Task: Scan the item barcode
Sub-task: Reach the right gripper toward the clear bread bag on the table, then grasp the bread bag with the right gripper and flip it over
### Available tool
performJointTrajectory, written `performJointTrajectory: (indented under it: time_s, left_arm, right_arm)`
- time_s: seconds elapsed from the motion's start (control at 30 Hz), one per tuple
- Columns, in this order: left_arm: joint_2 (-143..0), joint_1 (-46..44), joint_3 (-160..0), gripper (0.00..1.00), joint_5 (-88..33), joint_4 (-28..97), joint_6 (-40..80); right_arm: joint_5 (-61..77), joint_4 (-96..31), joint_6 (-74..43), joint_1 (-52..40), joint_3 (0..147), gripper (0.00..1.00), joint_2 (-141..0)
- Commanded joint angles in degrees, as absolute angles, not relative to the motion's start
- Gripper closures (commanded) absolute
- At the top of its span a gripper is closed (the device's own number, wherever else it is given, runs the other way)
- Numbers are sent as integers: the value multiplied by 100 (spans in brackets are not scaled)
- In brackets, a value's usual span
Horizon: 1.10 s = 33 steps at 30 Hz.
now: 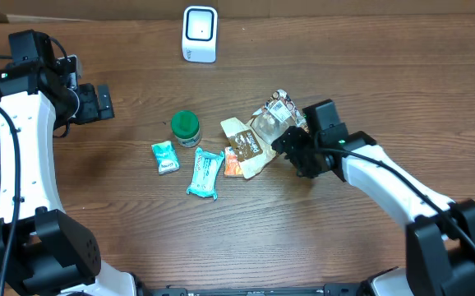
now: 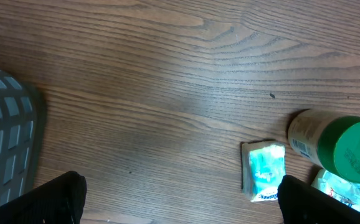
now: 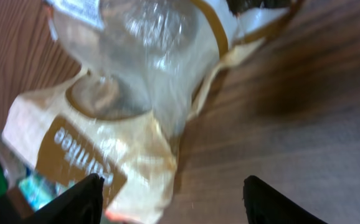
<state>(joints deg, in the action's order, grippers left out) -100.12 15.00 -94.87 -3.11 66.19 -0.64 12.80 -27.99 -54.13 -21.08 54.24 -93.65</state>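
Only part-legible txt: white letters on the brown band of the cream pouch, right wrist view, ending approx. "ee"; rest is blurred or cut off. Green cap has raised lettering on top, unreadable. Jar below it: fine print on side label, too small to read. Teal packet: dark wording along bottom edge, blurred. White tag on the clear bag, overhead: print too small.
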Motion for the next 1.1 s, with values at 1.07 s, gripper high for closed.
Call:
performJointTrajectory:
  time_s: [1.07]
  left_arm:
    - [-10040, 1498, -9579, 0, -276, 6613, -193]
  right_arm:
    - [1247, -784, -5074, -2167, 5636, 66, -10930]
